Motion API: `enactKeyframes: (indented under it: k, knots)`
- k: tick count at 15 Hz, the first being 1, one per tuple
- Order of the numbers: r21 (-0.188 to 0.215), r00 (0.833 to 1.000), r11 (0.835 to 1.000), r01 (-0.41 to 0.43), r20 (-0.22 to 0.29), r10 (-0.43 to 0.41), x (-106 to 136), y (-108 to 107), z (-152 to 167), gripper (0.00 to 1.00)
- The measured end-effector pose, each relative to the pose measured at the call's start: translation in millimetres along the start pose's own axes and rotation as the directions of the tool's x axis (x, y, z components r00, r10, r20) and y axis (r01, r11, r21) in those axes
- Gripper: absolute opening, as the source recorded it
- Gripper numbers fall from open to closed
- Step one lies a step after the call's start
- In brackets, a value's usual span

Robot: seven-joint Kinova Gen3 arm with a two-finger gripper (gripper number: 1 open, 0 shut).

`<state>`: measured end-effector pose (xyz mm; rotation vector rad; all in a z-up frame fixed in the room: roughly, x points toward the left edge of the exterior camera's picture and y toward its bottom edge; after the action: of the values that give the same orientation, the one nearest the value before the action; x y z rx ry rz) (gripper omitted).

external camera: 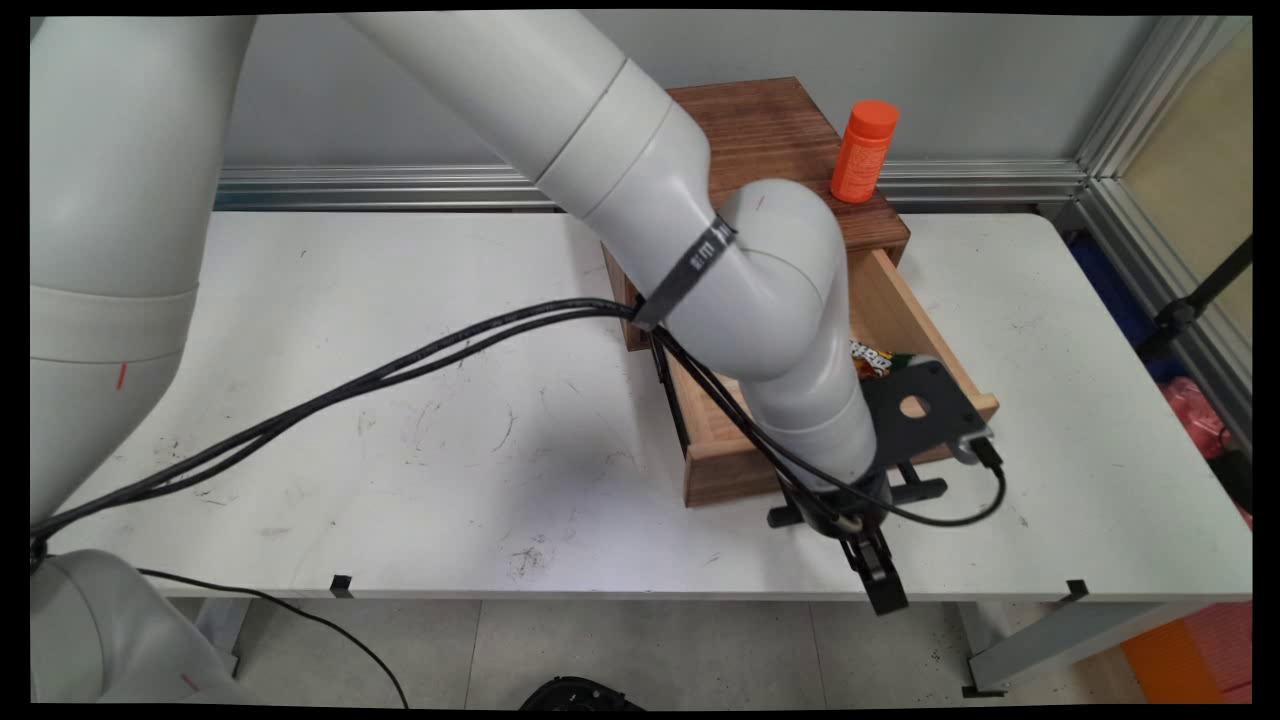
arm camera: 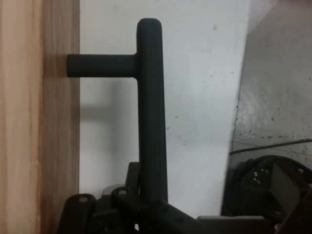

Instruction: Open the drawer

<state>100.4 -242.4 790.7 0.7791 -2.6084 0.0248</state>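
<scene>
The gripper (external camera: pixel 868 540) hangs at the front of the open wooden drawer (external camera: pixel 720 440), close over the near edge of the white desk (external camera: pixel 400 420). It sits at the drawer's black bar handle (arm camera: pixel 151 112): in the hand view the bar runs straight up from the gripper's linkage, and one short post joins it to the drawer's wooden front (arm camera: pixel 29 122). The gripper is spread fully open and does not clamp the bar.

The drawer is pulled out of a brown wooden box (external camera: pixel 770 130) that stands toward the back of the desk. Inside the drawer, partly behind the arm, lies a colourful snack packet (external camera: pixel 872 360). On the box's top, at its right front corner, an orange bottle (external camera: pixel 863 152) with an orange cap stands upright. Black cables (external camera: pixel 400 375) run from the wrist leftward, away from the drawer, above the desk.
</scene>
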Motion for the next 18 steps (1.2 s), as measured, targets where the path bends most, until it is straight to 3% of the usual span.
enactKeyframes:
  k: [18]
  knots:
    - [0.006,1.0,1.0,-0.013,-0.015,0.013,-1,63,9,1.0]
